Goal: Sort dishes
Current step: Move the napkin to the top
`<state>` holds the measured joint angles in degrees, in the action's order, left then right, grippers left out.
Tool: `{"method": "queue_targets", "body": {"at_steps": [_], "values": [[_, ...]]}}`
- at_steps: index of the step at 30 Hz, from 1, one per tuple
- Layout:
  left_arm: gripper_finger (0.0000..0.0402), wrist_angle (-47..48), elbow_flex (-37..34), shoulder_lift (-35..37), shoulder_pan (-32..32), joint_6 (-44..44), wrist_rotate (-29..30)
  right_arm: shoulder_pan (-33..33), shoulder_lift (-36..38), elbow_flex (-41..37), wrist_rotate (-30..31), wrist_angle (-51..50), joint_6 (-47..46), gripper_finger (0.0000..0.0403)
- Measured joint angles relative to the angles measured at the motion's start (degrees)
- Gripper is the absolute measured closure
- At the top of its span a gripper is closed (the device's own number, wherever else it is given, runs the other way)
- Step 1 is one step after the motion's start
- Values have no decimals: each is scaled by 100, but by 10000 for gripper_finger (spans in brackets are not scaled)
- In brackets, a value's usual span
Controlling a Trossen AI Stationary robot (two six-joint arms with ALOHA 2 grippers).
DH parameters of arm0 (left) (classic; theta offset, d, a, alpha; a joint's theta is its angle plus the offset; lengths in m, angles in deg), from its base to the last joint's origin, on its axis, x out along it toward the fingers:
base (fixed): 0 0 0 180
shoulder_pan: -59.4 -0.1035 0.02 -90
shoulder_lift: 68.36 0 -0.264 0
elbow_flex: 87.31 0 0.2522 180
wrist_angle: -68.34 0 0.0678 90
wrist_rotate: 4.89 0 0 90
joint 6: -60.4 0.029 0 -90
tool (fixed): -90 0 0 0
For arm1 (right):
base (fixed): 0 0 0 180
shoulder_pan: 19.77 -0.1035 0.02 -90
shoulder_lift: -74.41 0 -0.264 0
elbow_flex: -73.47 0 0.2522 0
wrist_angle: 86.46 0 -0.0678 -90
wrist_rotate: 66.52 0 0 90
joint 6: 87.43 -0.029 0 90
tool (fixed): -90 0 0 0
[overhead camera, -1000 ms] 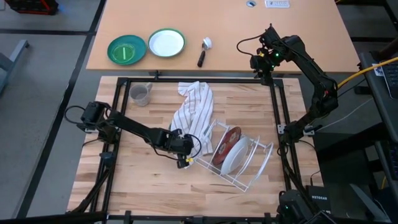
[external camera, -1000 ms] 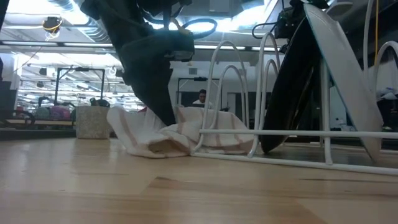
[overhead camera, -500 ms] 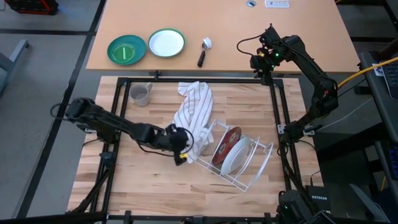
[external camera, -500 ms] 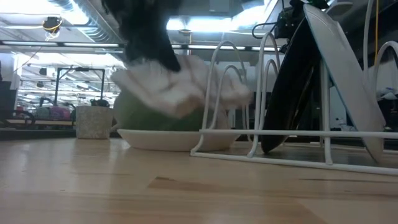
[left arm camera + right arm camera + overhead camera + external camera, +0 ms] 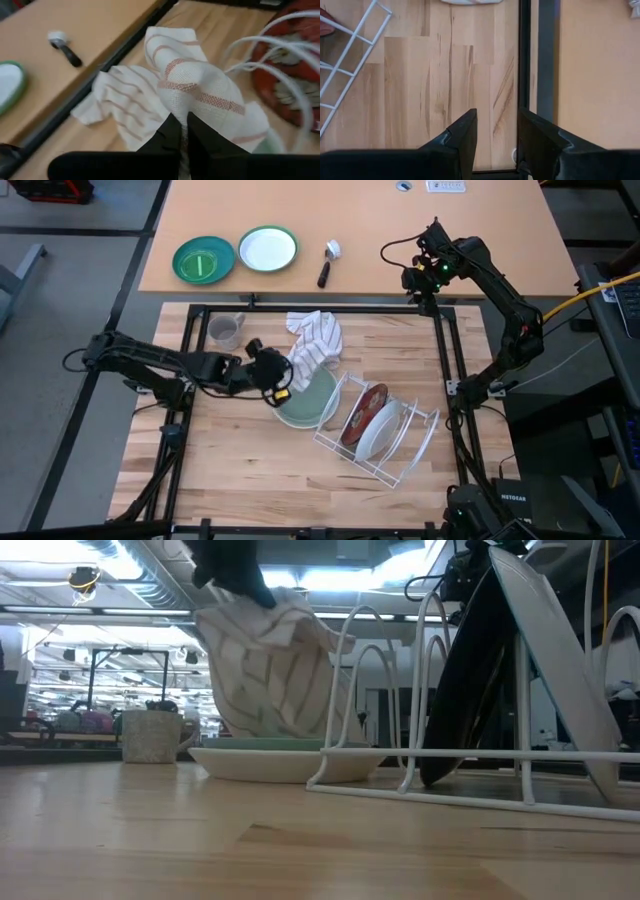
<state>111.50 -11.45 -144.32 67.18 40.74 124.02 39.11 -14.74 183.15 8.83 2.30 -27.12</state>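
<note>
The left gripper (image 5: pixel 279 383) hung over the middle of the wooden table (image 5: pixel 230 470), its fingers (image 5: pixel 170 136) pinched shut on a striped dish towel (image 5: pixel 312 345). The cloth was lifted at the gripped end and trailed toward the far edge of the table, where the rest lay bunched. In the low view the towel (image 5: pixel 270 675) hung in folds above a pale plate (image 5: pixel 275 760). From above, that pale green plate (image 5: pixel 310 402) lay flat on the table just beside the white wire dish rack (image 5: pixel 400 455), partly under the raised cloth and touching or nearly touching the rack's near wires.

In the rack stood two more plates on edge: a dark red plate (image 5: pixel 366 408) with flower marks and a white plate (image 5: pixel 382 432) next to it. The low view showed the red plate's glossy black underside (image 5: pixel 470 680) leaning against the white plate (image 5: pixel 555 660).

The right gripper (image 5: pixel 423 292) waited at the far right corner of the table frame, well apart from the dishes; its fingers (image 5: pixel 460 140) stood spread, with nothing between them, above bare wood and the black frame bar.

A small grey mug (image 5: pixel 226 332) stood near the far left corner of the table. On the tan table beyond lay a bright green plate (image 5: pixel 203 261), a green-rimmed white plate (image 5: pixel 268 249) and a black-handled tool (image 5: pixel 327 264).
</note>
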Motion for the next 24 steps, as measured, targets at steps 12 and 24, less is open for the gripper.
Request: {"method": "queue_targets", "body": {"at_steps": [12,24], "values": [[400,-1198,0,-37,-2015,1604,843,1,0,0,0,116,-2,258],[398,-1963,4,-243,-3638,1974,-1354,0,0,0,0,119,-2,258]]}}
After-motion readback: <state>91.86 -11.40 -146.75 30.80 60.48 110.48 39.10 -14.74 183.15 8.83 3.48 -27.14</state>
